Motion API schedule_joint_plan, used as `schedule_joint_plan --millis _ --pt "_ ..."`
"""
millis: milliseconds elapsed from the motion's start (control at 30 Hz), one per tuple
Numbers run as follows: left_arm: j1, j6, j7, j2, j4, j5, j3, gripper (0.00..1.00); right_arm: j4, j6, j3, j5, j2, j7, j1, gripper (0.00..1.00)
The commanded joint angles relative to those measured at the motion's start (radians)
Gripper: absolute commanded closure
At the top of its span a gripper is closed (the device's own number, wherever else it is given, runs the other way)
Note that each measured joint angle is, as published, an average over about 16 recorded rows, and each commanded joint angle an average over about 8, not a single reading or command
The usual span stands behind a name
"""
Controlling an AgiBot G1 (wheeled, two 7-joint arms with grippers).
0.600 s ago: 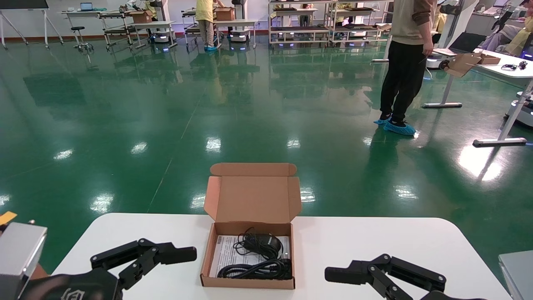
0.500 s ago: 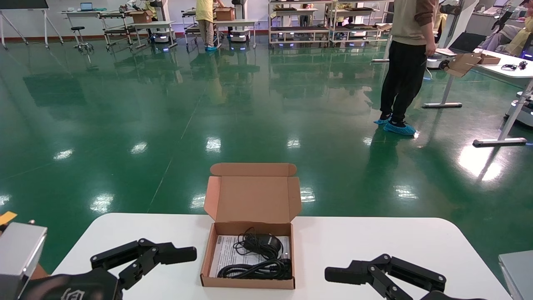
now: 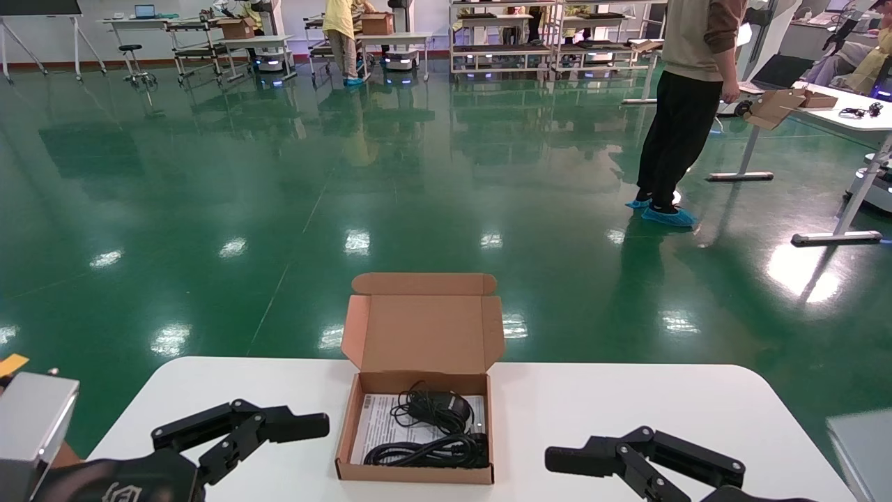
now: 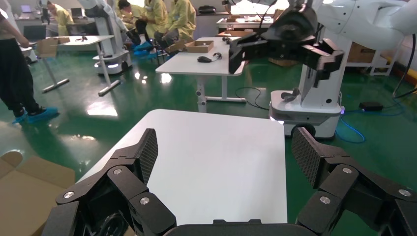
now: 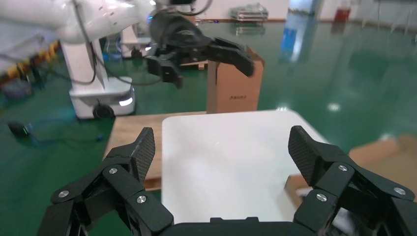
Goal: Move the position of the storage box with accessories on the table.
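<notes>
The storage box (image 3: 416, 473) is a shallow brown cardboard mailer that sits at the middle of the white table (image 3: 613, 404), near its far edge. Its flap lid (image 3: 423, 335) stands open at the back. Inside lie a black power adapter (image 3: 439, 406), coiled black cables (image 3: 426, 452) and a white printed sheet (image 3: 376, 424). My left gripper (image 3: 293, 446) is open and empty to the left of the box, not touching it. My right gripper (image 3: 578, 481) is open and empty to its right, farther from the box. The left wrist view shows the open left gripper (image 4: 223, 152) over bare table. The right wrist view shows the open right gripper (image 5: 223, 147) likewise.
The lid overhangs the table's far edge, with green floor beyond. A person (image 3: 686, 104) stands at the back right beside another white desk (image 3: 850, 118). A grey object (image 3: 860, 446) sits at the table's right edge. A white robot base (image 4: 305, 113) stands past the table's right end.
The box and the left arm have not moved; the right arm has just begun to move. The person in the background has shifted a little to the right.
</notes>
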Motion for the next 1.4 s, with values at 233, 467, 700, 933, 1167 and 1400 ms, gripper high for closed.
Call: schedule_joint_plan --millis 233,467,700,933,1167,1400 --pt "0.000 0.000 0.000 0.000 0.000 0.000 0.000 0.00 -0.163 -0.048 -0.136 -0.205 -0.070 0.120 0.256 0.00" --pt "0.000 0.000 0.000 0.000 0.000 0.000 0.000 0.00 -0.454 -0.008 -0.278 -0.445 -0.217 0.183 0.478 0.00" --pt "0.000 0.000 0.000 0.000 0.000 0.000 0.000 0.00 -0.754 0.086 -0.359 -0.599 -0.392 0.197 0.616 0.00" --pt "0.000 0.000 0.000 0.000 0.000 0.000 0.000 0.00 -0.986 0.200 -0.431 -0.720 -0.552 0.197 0.684 0.00" --pt "0.000 0.000 0.000 0.000 0.000 0.000 0.000 0.00 -1.132 0.305 -0.474 -0.787 -0.674 0.221 0.695 0.00" --pt "0.000 0.000 0.000 0.000 0.000 0.000 0.000 0.00 -1.180 0.400 -0.475 -0.787 -0.722 0.266 0.659 0.00"
